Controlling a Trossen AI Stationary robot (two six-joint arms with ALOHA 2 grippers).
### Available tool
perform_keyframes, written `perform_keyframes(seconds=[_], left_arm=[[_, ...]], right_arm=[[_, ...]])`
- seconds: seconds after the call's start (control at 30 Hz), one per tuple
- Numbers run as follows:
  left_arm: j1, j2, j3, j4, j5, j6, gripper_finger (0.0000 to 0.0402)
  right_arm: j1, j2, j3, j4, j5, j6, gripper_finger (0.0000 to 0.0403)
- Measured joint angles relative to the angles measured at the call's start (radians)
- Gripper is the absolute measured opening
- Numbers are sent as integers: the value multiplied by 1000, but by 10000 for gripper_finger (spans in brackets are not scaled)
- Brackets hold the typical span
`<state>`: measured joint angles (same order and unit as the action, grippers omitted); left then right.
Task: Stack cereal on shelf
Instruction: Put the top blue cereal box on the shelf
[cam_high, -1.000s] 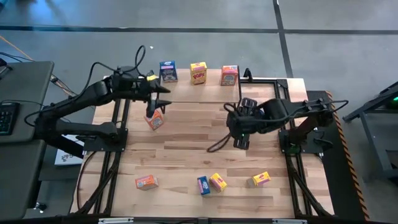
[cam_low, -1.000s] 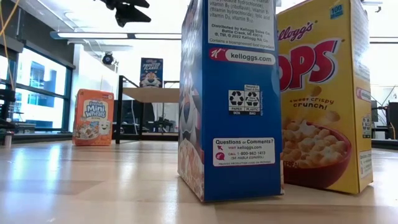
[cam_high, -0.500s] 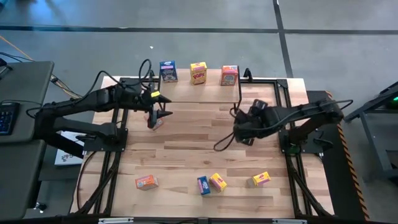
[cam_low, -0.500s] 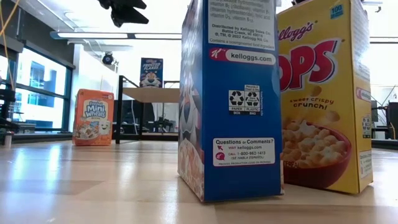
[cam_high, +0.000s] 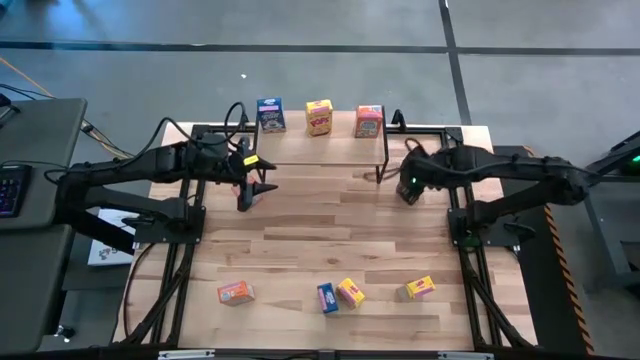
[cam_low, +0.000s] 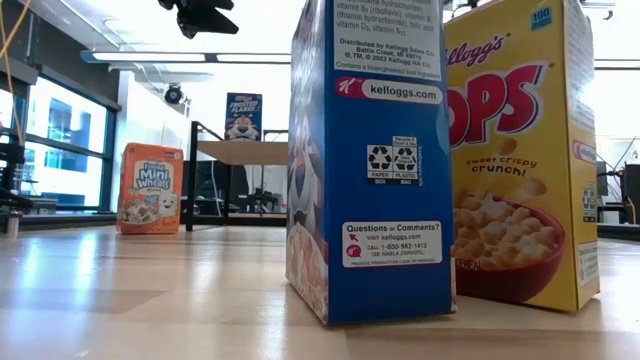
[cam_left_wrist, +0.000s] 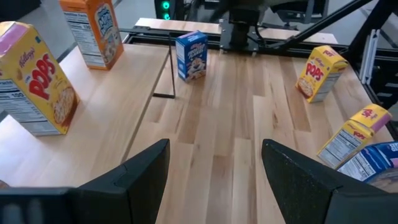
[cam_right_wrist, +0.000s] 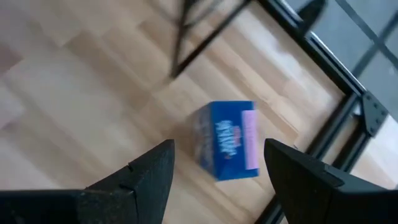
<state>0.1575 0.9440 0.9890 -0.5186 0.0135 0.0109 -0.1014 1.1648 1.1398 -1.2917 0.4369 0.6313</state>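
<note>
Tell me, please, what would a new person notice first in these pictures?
First, three cereal boxes stand in a row on the shelf at the table's far edge: blue, yellow and orange. Next, the right claw hangs open above a blue box lying beside the shelf's leg. The left claw is open and empty.

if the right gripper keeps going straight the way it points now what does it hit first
Most likely the small blue cardboard cereal box lying on the wooden table; the right gripper has open jaws framing it in the wrist view. How far off it is remains unclear.
</note>
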Motion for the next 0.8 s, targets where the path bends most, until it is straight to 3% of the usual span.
perform_keyframes(seconds=[0.33,0.63,0.8], left_arm=[[-9,0,0,0,0,0,245],[-9,0,-1,0,0,0,246],[-9,0,-1,0,0,0,246]], right_arm=[[-176,-22,-110,79,-110,-92,241],[-256,-22,-194,104,-125,-145,241],[-288,-22,-207,172,-192,-199,241]])
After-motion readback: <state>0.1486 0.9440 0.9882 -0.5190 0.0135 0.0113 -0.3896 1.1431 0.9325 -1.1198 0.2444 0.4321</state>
